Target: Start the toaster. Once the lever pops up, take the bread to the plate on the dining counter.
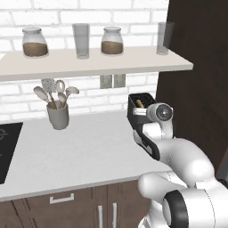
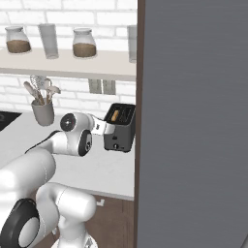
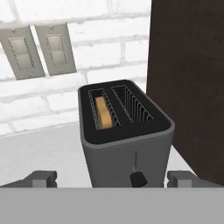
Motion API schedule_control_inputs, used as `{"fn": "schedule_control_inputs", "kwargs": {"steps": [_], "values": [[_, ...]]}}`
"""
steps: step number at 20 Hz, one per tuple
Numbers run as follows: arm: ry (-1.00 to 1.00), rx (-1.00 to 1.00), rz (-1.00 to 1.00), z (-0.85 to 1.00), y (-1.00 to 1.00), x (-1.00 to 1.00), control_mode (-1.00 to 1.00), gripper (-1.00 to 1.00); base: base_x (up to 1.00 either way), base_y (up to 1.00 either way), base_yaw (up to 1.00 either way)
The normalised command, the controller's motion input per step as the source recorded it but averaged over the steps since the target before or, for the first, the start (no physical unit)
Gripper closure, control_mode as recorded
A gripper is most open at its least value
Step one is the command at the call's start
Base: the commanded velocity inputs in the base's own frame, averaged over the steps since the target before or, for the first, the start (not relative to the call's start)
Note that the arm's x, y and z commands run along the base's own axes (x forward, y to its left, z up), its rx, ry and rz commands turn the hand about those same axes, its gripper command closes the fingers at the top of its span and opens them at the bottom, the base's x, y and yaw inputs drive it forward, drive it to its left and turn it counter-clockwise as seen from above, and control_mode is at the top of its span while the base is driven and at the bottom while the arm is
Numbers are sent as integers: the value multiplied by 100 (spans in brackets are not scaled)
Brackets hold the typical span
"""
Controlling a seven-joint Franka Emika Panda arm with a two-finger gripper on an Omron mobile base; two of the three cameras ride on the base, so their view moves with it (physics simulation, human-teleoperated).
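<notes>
Boxy black toaster [image 3: 124,140] with bread [image 3: 103,111] in one slot, beside a dark cabinet panel [image 3: 188,78]; gripper [image 3: 113,178] fingers spread wide.

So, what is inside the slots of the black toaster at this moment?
In the toaster, one slot holds a tan slice of bread, seen edge-on from above. The other slot shows wire guides and no bread. The lower part of the slice is hidden by the housing.

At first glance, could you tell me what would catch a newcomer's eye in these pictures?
The black toaster stands on the white worktop beside a dark cabinet wall, with bread sunk in its left slot. The open gripper faces its lever. A grey utensil cup stands under the jar shelf.
</notes>
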Motion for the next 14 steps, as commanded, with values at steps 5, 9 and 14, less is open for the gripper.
{"fn": "schedule_control_inputs", "kwargs": {"steps": [5,9,14], "values": [[0,0,0,-8,0,0,-100,-100,0,0,0],[0,0,0,0,0,0,-100,-100,0,0,0],[0,0,0,0,0,0,-100,-100,0,0,0]]}}
